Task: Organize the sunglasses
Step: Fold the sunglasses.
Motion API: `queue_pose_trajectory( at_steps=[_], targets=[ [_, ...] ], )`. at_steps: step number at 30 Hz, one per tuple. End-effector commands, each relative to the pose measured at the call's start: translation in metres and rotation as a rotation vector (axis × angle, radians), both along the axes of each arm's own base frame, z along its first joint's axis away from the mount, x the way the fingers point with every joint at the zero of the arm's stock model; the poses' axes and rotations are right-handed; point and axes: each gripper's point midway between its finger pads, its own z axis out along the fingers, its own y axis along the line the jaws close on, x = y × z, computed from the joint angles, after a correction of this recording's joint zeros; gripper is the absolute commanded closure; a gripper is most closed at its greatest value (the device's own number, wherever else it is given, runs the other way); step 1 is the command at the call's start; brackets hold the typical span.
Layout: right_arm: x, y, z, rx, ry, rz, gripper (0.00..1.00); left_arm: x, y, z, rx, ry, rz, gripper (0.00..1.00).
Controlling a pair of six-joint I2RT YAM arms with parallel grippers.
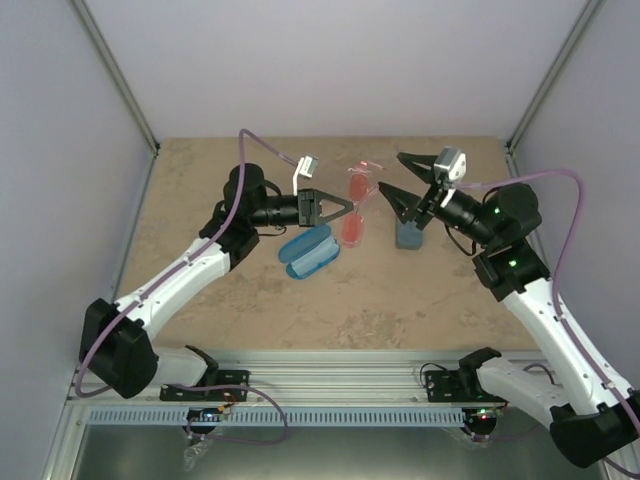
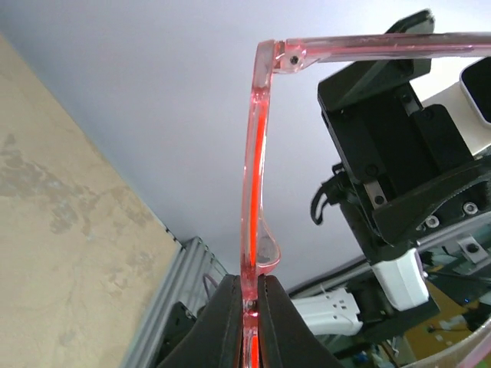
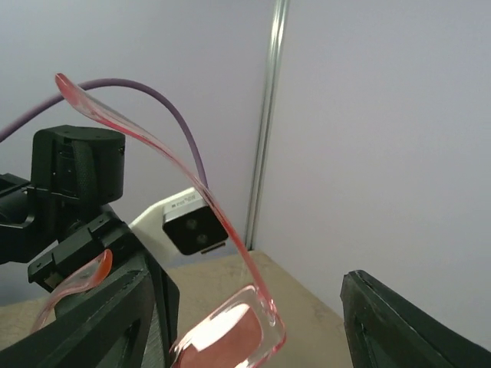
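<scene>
The red-orange translucent sunglasses (image 1: 356, 206) hang above the table between the two arms. My left gripper (image 1: 345, 208) is shut on them at the bridge; in the left wrist view its fingertips (image 2: 230, 307) pinch the frame (image 2: 253, 169) edge-on, with one temple folded out across the top. My right gripper (image 1: 391, 172) stands open just right of the glasses. In the right wrist view one lens corner (image 3: 238, 326) and a temple (image 3: 153, 146) lie between its spread fingers (image 3: 383, 322), which do not touch them.
A glossy blue oval case (image 1: 308, 252) lies open on the table below the left gripper. A grey-blue rectangular case (image 1: 408, 236) sits under the right gripper. White walls and metal posts (image 1: 125, 85) enclose the beige table (image 1: 380, 310).
</scene>
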Motion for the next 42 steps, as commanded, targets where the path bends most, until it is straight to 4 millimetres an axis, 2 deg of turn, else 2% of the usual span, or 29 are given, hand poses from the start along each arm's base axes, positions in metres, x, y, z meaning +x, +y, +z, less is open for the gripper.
queue_pose_trajectory(
  at_steps=[1,5,7,9,10,13,15,19,21,26,31,34,37,40,42],
  targets=[
    [0.002,-0.003,-0.012,-0.013,0.163,-0.022,0.33,0.013,0.012,0.022,-0.004,-0.088,0.126,1.00],
    [-0.025,0.009,-0.032,-0.067,0.228,0.137,0.47,0.032,0.025,0.032,0.011,-0.110,0.280,1.00],
    [-0.050,0.017,-0.032,-0.068,0.219,0.282,0.51,0.042,0.033,0.035,0.032,-0.115,0.360,1.00],
    [-0.066,0.023,-0.035,-0.065,0.273,0.405,0.56,0.046,0.037,0.039,0.037,-0.125,0.398,1.00],
    [-0.070,0.026,-0.036,-0.068,0.296,0.448,0.60,0.047,0.038,0.041,0.034,-0.130,0.410,1.00],
    [-0.076,0.035,-0.035,-0.081,0.323,0.532,0.81,0.047,0.039,0.043,0.028,-0.137,0.416,1.00],
    [-0.079,0.043,-0.034,-0.086,0.334,0.560,0.88,0.046,0.037,0.044,0.026,-0.140,0.402,1.00],
    [-0.073,0.057,-0.024,-0.055,0.326,0.547,0.90,0.038,0.032,0.049,0.007,-0.171,0.347,1.00],
    [-0.064,0.064,-0.023,-0.042,0.342,0.522,0.95,0.033,0.031,0.052,0.001,-0.188,0.318,1.00],
    [-0.035,0.079,-0.038,-0.052,0.433,0.438,0.97,0.015,0.028,0.061,-0.038,-0.236,0.235,1.00],
    [-0.022,0.076,-0.041,-0.079,0.442,0.347,0.98,-0.001,0.031,0.072,-0.080,-0.290,0.187,1.00],
    [-0.015,0.074,-0.044,-0.103,0.453,0.302,0.98,-0.005,0.034,0.075,-0.085,-0.315,0.191,1.00],
    [-0.022,0.073,-0.031,-0.086,0.424,0.327,0.94,-0.003,0.035,0.071,-0.062,-0.328,0.210,1.00],
    [-0.025,0.063,-0.002,-0.007,0.364,0.287,0.89,-0.004,0.036,0.065,-0.032,-0.364,0.215,1.00],
    [-0.018,0.053,0.014,0.056,0.348,0.208,0.87,-0.008,0.038,0.062,-0.016,-0.417,0.212,1.00]
  ],
)
